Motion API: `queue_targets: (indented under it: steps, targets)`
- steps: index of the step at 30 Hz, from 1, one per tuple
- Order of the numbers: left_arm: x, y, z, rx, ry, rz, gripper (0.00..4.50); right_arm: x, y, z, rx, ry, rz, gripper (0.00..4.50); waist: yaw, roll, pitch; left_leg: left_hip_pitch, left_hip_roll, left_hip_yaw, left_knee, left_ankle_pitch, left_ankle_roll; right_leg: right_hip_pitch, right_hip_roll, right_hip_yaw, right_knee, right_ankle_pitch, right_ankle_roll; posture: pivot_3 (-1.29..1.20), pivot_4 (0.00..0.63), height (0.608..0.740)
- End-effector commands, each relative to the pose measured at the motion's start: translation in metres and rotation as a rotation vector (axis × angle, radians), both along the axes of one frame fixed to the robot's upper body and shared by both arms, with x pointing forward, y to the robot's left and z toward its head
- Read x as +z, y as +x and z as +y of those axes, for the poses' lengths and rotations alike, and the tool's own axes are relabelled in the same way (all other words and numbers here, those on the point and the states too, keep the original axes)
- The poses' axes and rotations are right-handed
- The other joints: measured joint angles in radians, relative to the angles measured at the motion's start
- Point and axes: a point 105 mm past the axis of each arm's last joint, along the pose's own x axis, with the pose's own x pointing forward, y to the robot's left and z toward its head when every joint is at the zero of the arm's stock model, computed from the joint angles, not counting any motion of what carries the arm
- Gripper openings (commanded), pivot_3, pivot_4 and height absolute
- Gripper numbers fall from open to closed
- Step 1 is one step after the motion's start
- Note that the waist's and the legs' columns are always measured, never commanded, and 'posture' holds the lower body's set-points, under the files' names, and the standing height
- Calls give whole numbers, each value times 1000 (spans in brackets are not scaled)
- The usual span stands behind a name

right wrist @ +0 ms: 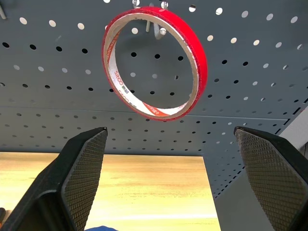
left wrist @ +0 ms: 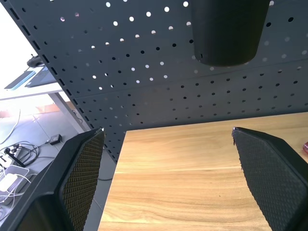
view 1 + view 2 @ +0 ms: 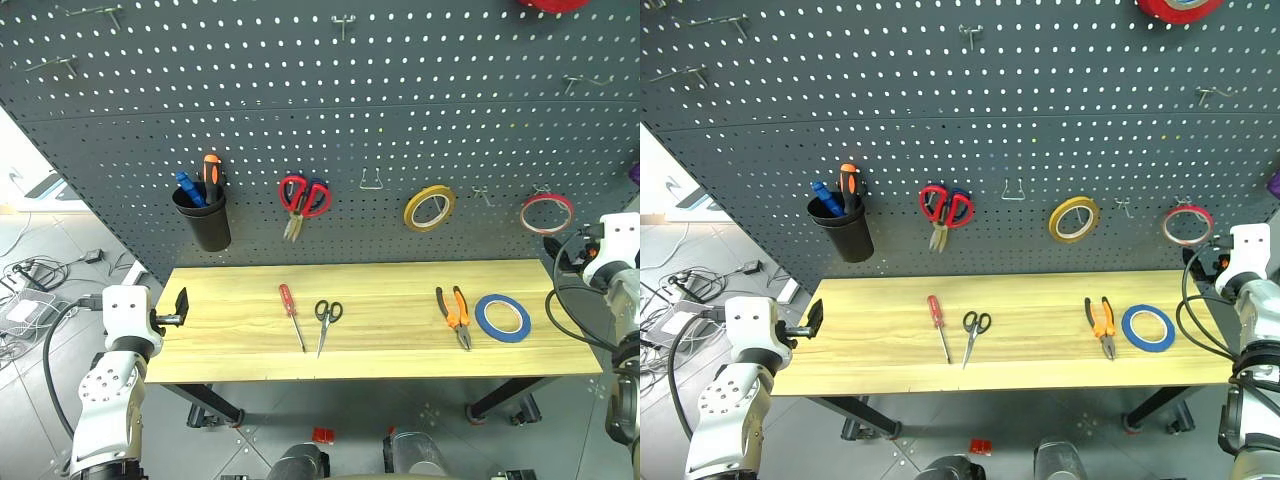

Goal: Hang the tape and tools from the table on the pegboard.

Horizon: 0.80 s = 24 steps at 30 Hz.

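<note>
- Table [image 3: 230, 345]: light wood plank top, long axis running left to right in front of the pegboard [image 3: 300, 120]. All four task items lie flat on it in a row; none hangs on a hook.
- Screwdriver [image 3: 291, 315]: translucent red handle toward the pegboard, slim shaft pointing toward the near table edge and slightly right. Long axis near perpendicular to the pegboard.
- Black-handled scissors [image 3: 326, 322]: just right of the screwdriver, apart from it. Finger loops toward the pegboard, closed blades pointing toward the near edge, tilted slightly left.
- Pliers [image 3: 455, 313]: right of centre. Orange-and-black handles toward the pegboard, nose pointing to the near edge and slightly right.
- Blue tape ring [image 3: 502, 318]: lies flat just right of the pliers, hole facing up, near the table's right end.
- Pegboard contents: black cup [image 3: 203, 222] holding an orange-and-black screwdriver [image 3: 211, 176]; red-and-blue scissors [image 3: 303, 200] hanging blades down; yellow tape roll [image 3: 429, 208]; red tape roll [image 1: 154, 62] on a hook at right.
- Left gripper [image 2: 166, 183]: released, fingers spread wide, empty, at the table's left end, aimed over the tabletop below the cup.
- Right gripper [image 1: 171, 185]: released, fingers spread wide, empty, beyond the table's right end, aimed at the pegboard beneath the red tape roll.
</note>
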Motion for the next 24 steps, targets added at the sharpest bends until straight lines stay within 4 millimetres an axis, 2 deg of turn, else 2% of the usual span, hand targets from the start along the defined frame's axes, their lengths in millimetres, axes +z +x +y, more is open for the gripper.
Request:
queue_targets:
  steps: [1, 8, 20, 24]
  targets:
    - [15, 4, 0, -27, 46, -42, 4460, 20, 4, -3, 6, -31, -56, 4500, 0, 0, 0, 0, 0, 0, 0, 0, 0, 0, 0, 0, 0, 0, 0, -244, 53, 740]
    - [15, 2, 3, -11, 57, -40, 4460, 20, 5, 0, 20, -26, -57, 4500, 0, 0, 0, 0, 0, 0, 0, 0, 0, 0, 0, 0, 0, 0, 0, -244, 53, 740]
    - [17, -13, 10, 45, 42, -66, 4460, 20, 8, 7, 65, -35, -42, 4500, 1, -1, 1, 0, 0, 0, 0, 0, 1, 0, 0, 0, 0, 0, 0, -247, 70, 740]
    - [25, -11, 1, -17, 67, -77, 4460, 20, 7, 10, 91, -45, -34, 4500, 2, -2, 2, -1, 0, 0, 0, -1, 1, 0, 0, 0, 0, 0, 0, -251, 80, 740]
